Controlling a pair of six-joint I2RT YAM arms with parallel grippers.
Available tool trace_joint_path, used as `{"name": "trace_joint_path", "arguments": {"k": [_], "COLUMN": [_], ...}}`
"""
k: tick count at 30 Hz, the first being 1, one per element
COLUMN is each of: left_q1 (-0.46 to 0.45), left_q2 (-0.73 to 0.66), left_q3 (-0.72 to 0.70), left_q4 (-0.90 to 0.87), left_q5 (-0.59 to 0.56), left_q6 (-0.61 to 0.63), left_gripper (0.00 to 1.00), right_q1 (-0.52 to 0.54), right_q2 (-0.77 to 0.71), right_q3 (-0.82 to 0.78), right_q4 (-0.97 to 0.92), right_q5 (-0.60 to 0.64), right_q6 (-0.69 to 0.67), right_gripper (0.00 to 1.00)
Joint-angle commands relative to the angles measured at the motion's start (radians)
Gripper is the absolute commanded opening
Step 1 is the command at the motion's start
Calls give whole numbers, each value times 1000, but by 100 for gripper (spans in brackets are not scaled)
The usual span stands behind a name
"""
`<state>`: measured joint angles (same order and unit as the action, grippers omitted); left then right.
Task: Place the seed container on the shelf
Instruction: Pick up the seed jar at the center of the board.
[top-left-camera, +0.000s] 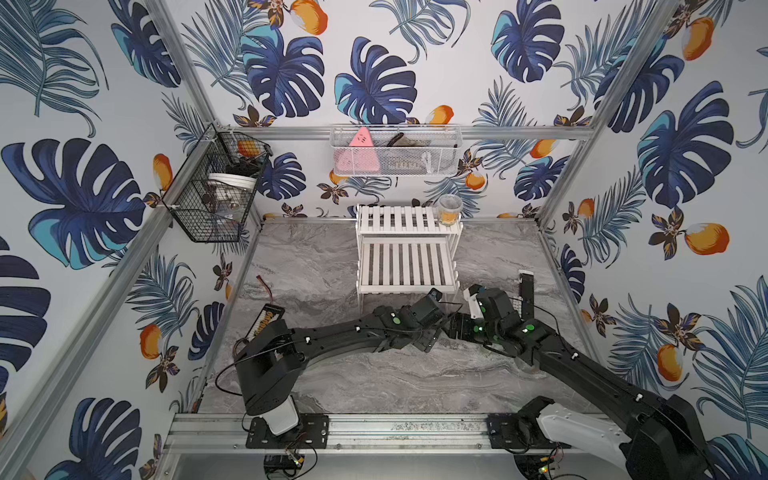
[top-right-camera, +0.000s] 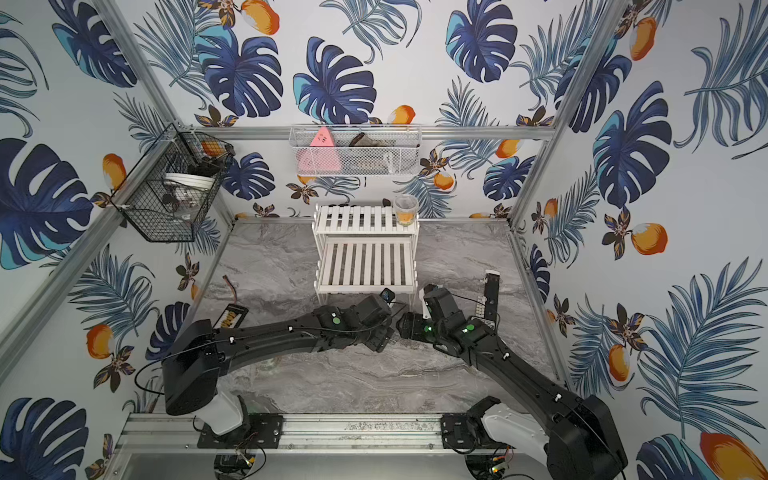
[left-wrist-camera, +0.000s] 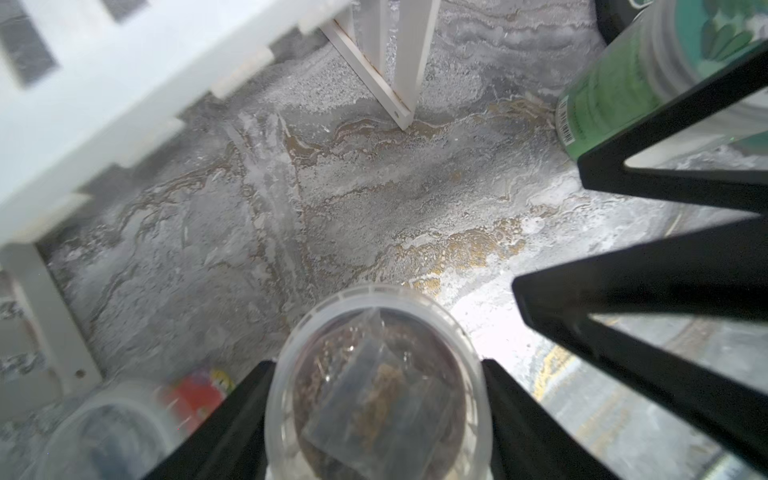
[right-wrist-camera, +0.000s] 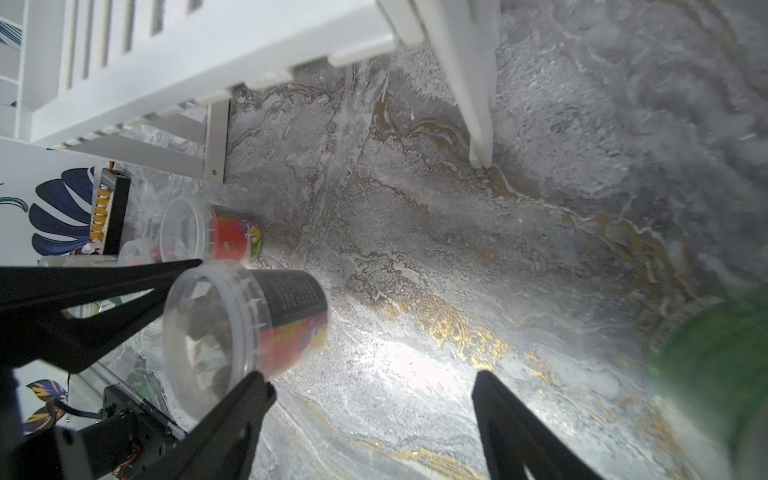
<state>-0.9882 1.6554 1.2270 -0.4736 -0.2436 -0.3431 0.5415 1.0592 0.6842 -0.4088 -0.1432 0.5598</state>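
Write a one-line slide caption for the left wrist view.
Left tool shut on the clear seed tub, close to the white shelf on the grey marble table.

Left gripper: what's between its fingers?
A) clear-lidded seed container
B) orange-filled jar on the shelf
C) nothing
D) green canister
A. In the left wrist view the left gripper has a finger against each side of the clear-lidded seed container. The green canister sits apart from it, and the right gripper is open with nothing between its fingers.
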Motion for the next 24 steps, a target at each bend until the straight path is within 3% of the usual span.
{"name": "trace_joint_path", "arguments": {"k": [1,11,20,24], "left_q1": [0,14,145,215], "left_q2": [-35,36,197,256], "left_q3": [95,603,1037,1152], "left_q4": [-185,-560,-701,-711], "left_q5": [-25,-64,-2,32], "left_q6": [-38,21,72,75], "left_gripper": [73,73,70,70], "right_q1": [-4,-23,-32,-35], "right_q2": [-36,-75,-18,12], "right_q3": [57,317,492,523], "right_q4": [-114,-256,-262,-242], "right_q5": [79,113,182,178], "right_q6": [-20,-115,-199,-204], "right_gripper": [83,84,85,85]}}
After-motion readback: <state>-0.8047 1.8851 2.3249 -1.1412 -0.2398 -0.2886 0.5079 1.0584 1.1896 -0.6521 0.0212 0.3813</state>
